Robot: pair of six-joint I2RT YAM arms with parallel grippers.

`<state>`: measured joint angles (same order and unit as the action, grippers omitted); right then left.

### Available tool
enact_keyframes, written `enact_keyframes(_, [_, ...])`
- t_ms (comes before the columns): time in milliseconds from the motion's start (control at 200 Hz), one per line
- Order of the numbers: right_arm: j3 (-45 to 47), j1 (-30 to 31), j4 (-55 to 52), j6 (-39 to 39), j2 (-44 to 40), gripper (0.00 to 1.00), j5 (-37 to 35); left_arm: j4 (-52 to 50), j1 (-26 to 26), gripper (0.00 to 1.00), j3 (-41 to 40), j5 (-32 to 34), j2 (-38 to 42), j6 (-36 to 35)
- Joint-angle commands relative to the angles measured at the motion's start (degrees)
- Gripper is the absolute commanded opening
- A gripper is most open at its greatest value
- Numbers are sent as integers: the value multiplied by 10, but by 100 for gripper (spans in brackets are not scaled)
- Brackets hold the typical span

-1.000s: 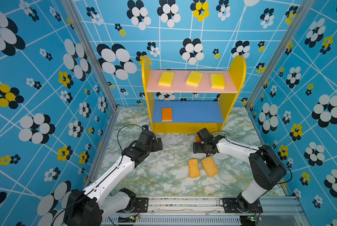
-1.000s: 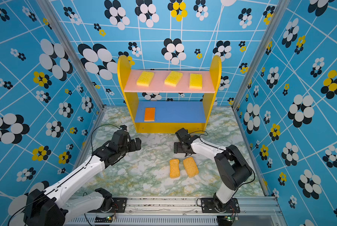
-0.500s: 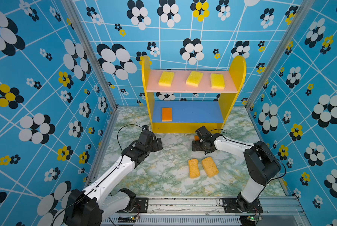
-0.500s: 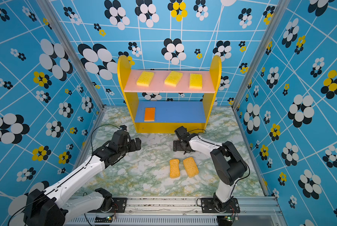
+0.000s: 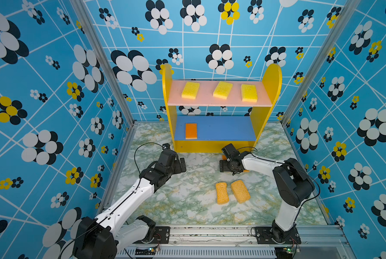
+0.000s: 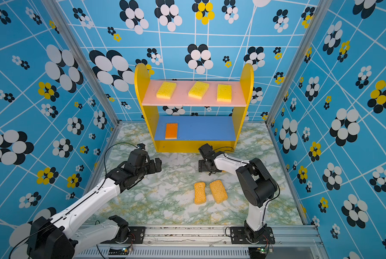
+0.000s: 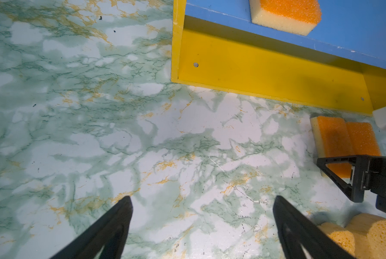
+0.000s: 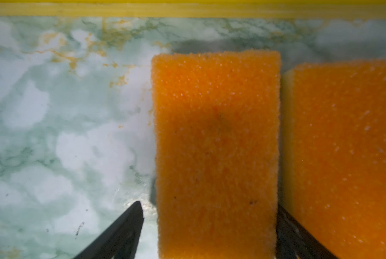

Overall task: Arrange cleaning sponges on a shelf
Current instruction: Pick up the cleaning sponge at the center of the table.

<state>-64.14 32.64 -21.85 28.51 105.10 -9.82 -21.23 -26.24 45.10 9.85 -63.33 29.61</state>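
Note:
The shelf stands at the back, with three yellow sponges on its pink board and one orange sponge on its blue board. Two orange sponges lie side by side on the floor before the shelf's base. My right gripper is low over one of them, jaws astride it. One finger touches its edge and the other stands a little off. The second orange sponge lies just beside. Two tan blocks lie nearer the front. My left gripper hovers open and empty over bare floor.
Patterned blue walls close in the marble floor on three sides. The shelf's yellow base front stands close behind the right gripper. A metal rail with both arm bases runs along the front edge.
The right gripper has shifted a little left and back over the orange sponges near the shelf base, its jaws still open about as wide. The left arm has not moved.

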Motion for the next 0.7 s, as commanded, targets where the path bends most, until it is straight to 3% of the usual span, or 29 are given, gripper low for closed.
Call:
enact_keyframes(0, [3, 2, 5, -2, 5, 84, -21, -12, 4, 99, 16, 9, -1, 9])
enact_keyframes(420, [-24, 32, -26, 1, 43, 76, -73, -10, 4, 99, 15, 6, 3, 12])
enact_keyframes(695, [-18, 34, -20, 11, 31, 62, -77, -11, 4, 99, 15, 6, 2, 13])
